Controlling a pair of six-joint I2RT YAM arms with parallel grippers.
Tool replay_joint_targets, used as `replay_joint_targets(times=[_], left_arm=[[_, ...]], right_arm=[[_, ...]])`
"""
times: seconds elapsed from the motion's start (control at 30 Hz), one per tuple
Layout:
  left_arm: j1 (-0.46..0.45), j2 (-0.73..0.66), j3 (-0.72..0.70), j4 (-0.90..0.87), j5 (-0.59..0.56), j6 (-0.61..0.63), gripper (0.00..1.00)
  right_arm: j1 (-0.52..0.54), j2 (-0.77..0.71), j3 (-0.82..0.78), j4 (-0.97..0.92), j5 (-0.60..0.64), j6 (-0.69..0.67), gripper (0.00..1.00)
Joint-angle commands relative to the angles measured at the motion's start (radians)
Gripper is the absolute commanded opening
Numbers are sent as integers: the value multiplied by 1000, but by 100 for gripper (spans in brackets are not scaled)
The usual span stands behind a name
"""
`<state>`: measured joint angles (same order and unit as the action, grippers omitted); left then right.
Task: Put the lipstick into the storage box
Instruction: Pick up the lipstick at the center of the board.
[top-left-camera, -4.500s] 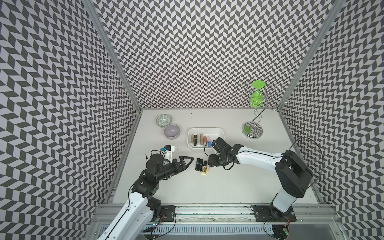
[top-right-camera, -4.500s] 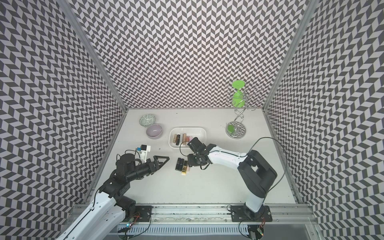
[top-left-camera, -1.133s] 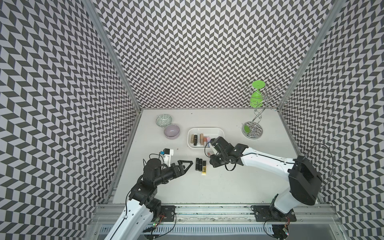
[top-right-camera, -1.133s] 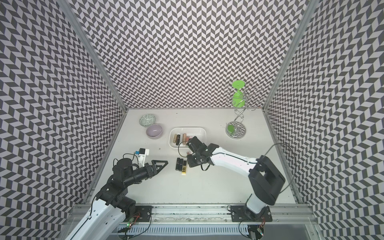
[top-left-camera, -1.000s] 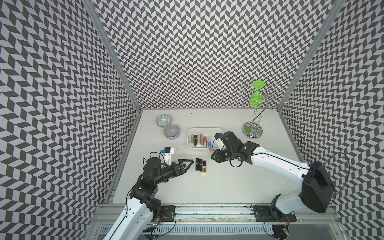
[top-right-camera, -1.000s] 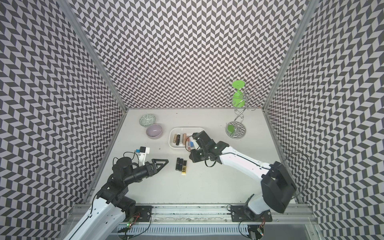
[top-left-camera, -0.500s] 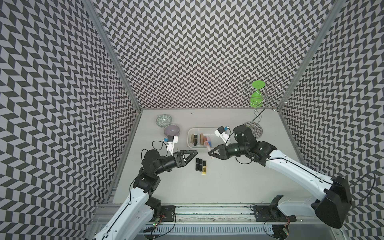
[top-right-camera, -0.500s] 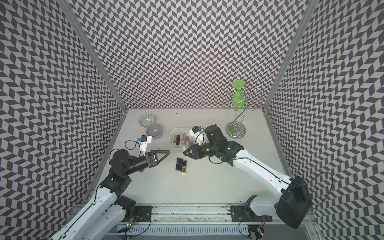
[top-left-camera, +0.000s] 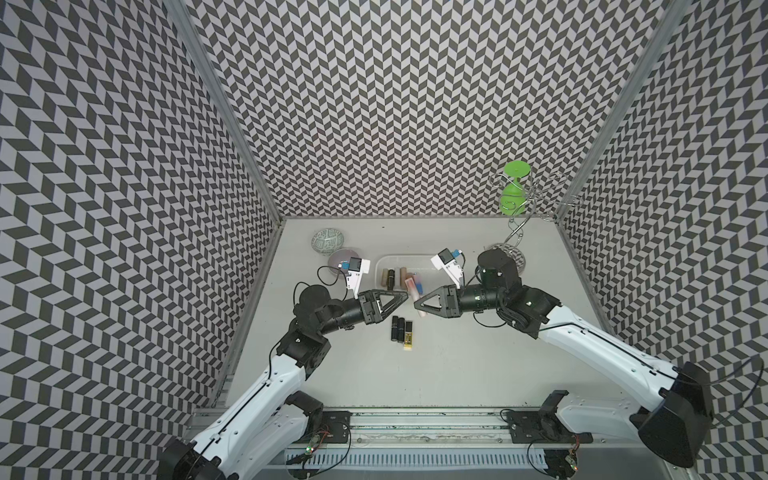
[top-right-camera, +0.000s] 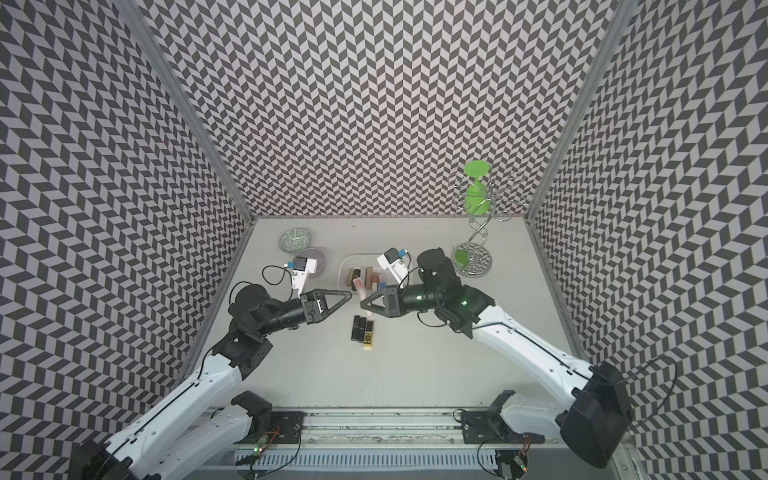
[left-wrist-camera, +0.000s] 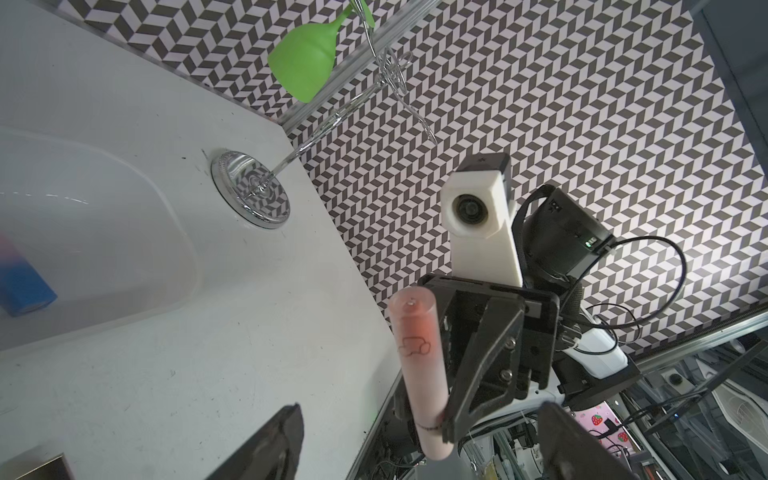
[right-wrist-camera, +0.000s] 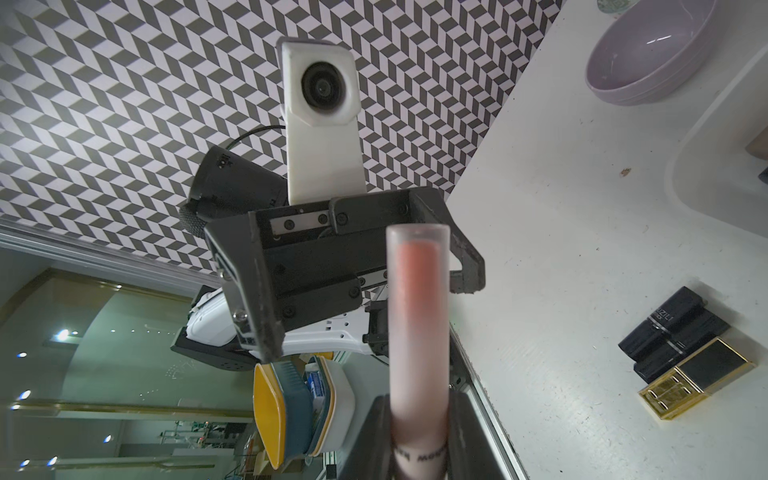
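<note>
The right gripper (top-left-camera: 419, 306) pinches the lipstick (right-wrist-camera: 417, 332) by one end, so a knock from the spread left gripper (top-left-camera: 403, 296) could drop it outside the storage box (top-left-camera: 411, 259).

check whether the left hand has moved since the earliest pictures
Yes. In a top view the left hand has gone from beside the loose lipsticks toward the storage box, its tip now near the box's front wall.
</note>
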<state>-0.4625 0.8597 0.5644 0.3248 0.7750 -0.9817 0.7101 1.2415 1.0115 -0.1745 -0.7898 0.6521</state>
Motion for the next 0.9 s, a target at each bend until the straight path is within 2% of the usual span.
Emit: replay_joint_targets(times=[0.0, 0.3, 0.53, 0.87], left_arm=[[-22, 16, 44, 65, -32, 22, 90], [-45, 79, 80, 83, -52, 33, 86], [-51, 123, 106, 98, -53, 36, 69], [-56, 119, 105, 77, -47, 42, 55]], right_arm=[[3, -31, -7, 92, -29, 31, 18], [6, -24, 2, 113, -58, 37, 17], [7, -14, 9, 106, -65, 21, 17], [6, -13, 2, 128, -45, 33, 17]])
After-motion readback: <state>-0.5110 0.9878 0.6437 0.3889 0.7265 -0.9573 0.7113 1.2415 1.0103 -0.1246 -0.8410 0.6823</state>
